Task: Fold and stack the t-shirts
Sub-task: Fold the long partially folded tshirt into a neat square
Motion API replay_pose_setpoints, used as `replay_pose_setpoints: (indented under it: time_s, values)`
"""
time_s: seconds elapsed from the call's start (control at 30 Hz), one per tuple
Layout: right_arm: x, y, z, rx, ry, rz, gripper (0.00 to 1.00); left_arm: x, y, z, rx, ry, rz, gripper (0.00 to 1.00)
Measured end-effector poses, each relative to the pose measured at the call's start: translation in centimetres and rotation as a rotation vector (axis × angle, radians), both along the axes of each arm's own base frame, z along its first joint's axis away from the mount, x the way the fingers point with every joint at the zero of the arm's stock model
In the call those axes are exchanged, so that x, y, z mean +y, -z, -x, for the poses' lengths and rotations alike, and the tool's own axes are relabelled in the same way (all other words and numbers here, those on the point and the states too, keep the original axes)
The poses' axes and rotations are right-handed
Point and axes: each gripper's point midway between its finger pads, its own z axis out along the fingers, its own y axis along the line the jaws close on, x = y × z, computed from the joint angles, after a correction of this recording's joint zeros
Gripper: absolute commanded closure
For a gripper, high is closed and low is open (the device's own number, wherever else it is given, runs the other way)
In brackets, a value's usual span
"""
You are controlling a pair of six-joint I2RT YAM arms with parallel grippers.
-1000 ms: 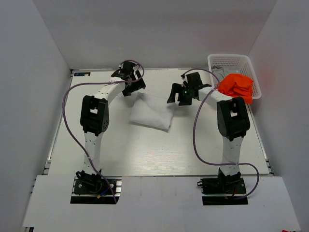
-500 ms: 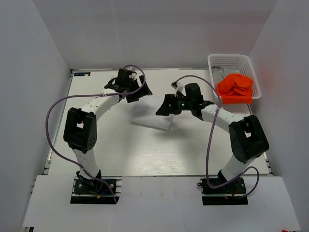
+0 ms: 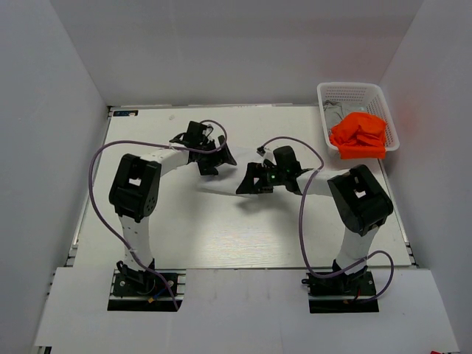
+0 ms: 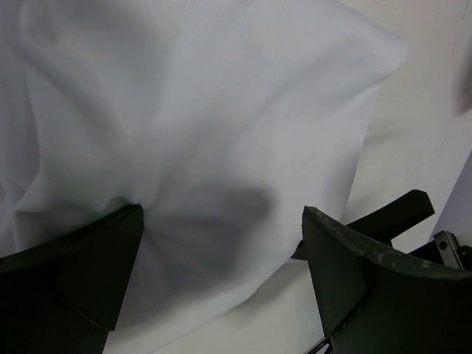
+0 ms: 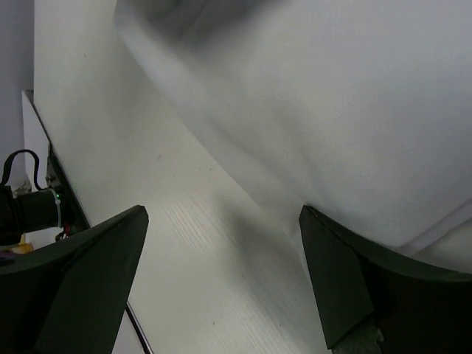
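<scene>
The folded white t-shirt [image 3: 227, 183] lies on the table between my two grippers. My left gripper [image 3: 219, 158] is open over its left middle part; in the left wrist view [image 4: 221, 214] the white cloth [image 4: 206, 110] spreads between and beyond the open fingers [image 4: 346, 273]. My right gripper [image 3: 251, 181] is open at the shirt's right edge; in the right wrist view [image 5: 221, 214] the cloth [image 5: 354, 96] lies by the right finger [image 5: 354, 287], with bare table between the jaws. The orange t-shirt [image 3: 359, 134] and a grey one [image 3: 335, 112] lie in the basket.
The white lattice basket [image 3: 354, 90] stands at the table's far right corner. White walls enclose the table [image 3: 184, 228] on the left, back and right. Purple cables loop from both arms.
Both arms have swung in and down from the far side of the table; the grippers now sit low at the white shirt. The shirt has stayed in place.
</scene>
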Motion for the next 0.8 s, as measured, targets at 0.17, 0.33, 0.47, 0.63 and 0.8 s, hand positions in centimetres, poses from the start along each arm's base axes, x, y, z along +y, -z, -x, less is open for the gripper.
replay_pose_setpoints:
  time_s: [0.17, 0.33, 0.47, 0.63, 0.8]
  values:
    - [0.0, 0.1, -0.5, -0.011, 0.031, 0.001, 0.10, 0.8, -0.1, 0.2, -0.008, -0.025, -0.046, 0.00]
    - [-0.2, -0.5, -0.3, -0.036, 0.024, 0.022, 0.10, 2.1, -0.7, 0.2, -0.023, -0.044, -0.131, 0.00]
    - [-0.7, -3.2, 0.3, -0.100, 0.011, 0.035, 0.10, 3.5, -3.0, -0.5, -0.093, -0.083, -0.194, 0.00]
    - [-1.2, -10.5, 0.6, -0.277, 0.012, -0.036, 0.10, 6.1, -7.2, -1.4, -0.203, -0.177, -0.263, 0.00]
    - [-1.9, -12.0, 1.0, -0.312, 0.022, -0.032, 0.10, 8.3, -4.6, -1.3, -0.141, -0.234, -0.377, 0.18]
